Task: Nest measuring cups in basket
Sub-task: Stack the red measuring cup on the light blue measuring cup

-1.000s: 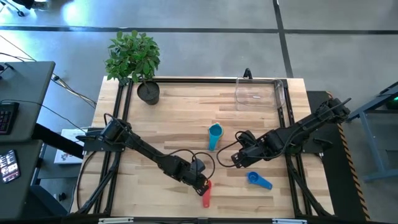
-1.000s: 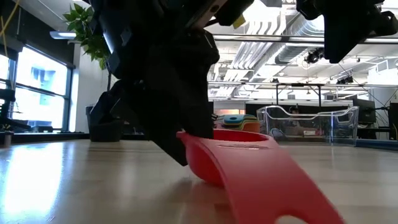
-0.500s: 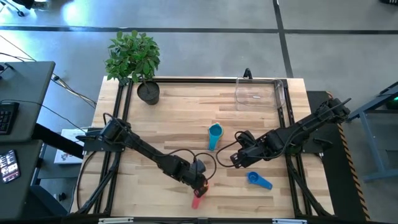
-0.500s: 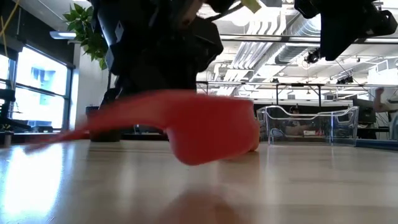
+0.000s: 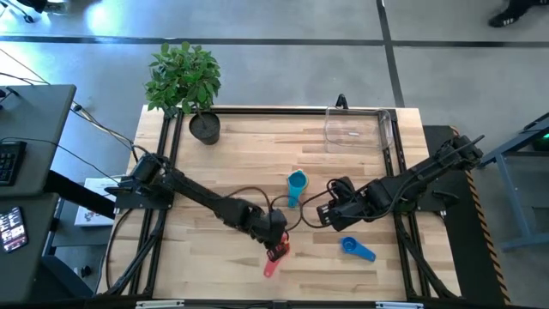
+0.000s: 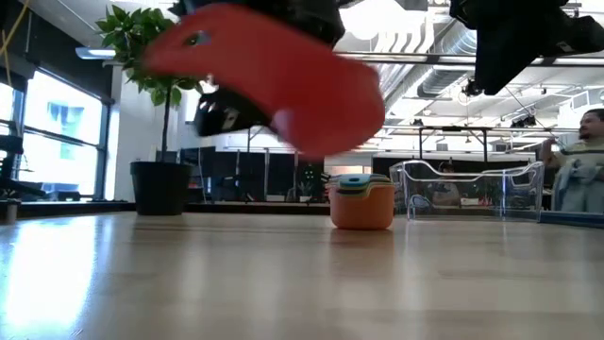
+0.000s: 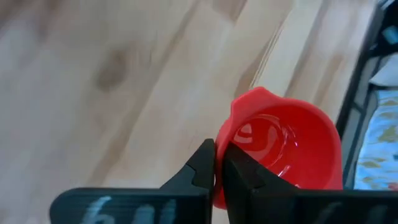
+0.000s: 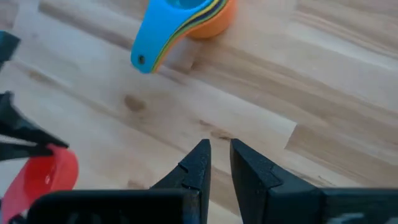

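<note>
A red measuring cup [image 6: 283, 76] hangs above the table near its front edge, and my left gripper [image 5: 277, 247] is shut on it. A stack of nested cups [image 5: 296, 183], orange at the bottom and light blue on top, stands at mid-table. A single blue cup [image 5: 353, 248] lies on the table to the right. The clear basket [image 5: 356, 129] sits at the far right. My right gripper [image 5: 328, 220] hovers between the stack and the blue cup, open only a little, with nothing between its fingers [image 8: 202, 155]. My left gripper pinches the red cup's wall at the rim [image 7: 225, 155], one finger outside and the other finger [image 7: 239, 171] over the bowl's inside. The fingers slant down from the table's far left. The cup is lifted clear and tilted, its handle [image 6: 193, 42] raised toward the near left.
A potted plant in a black pot [image 5: 204, 127] stands at the far left corner. Dark rails [image 5: 167, 172] frame the table's sides. A person [image 6: 585, 165] shows in the room beyond the basket. Bare wood lies on the left half of the table.
My left gripper has risen a little with the red cup. The cup stood on the table a second ago; it has tipped and been lifted clear. Its handle has swung from the near right toward the near left.
</note>
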